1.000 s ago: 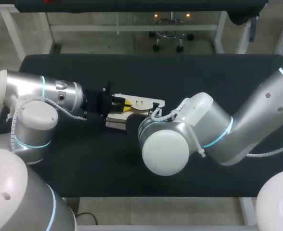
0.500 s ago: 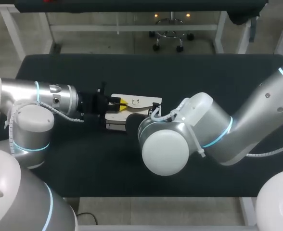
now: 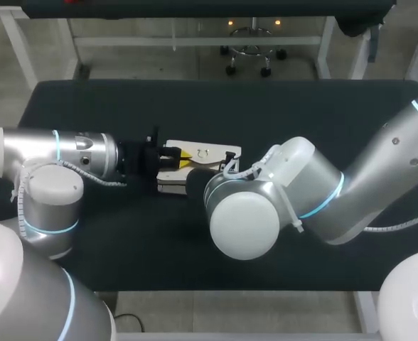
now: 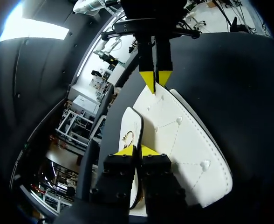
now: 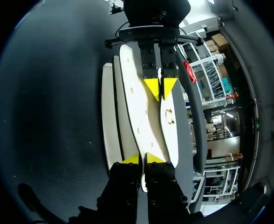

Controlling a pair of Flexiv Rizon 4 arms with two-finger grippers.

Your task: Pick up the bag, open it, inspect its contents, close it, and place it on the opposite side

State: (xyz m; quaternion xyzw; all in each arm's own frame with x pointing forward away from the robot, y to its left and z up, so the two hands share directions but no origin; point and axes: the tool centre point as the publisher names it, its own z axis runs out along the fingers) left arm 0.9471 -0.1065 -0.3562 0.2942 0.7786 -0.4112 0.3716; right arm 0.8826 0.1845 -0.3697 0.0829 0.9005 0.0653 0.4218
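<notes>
Left tool is clenched on the bag at its flap; right tool, facing it, grasps the opposite edge; the bag lies between them on the bench; the left arm has drawn back slightly, probably starting to open it; no writing is legible.

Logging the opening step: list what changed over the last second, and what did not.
The left arm drew back slightly toward its side and levelled, the left hand staying shut on the bag. The bag barely shifted. The right arm held still.
</notes>
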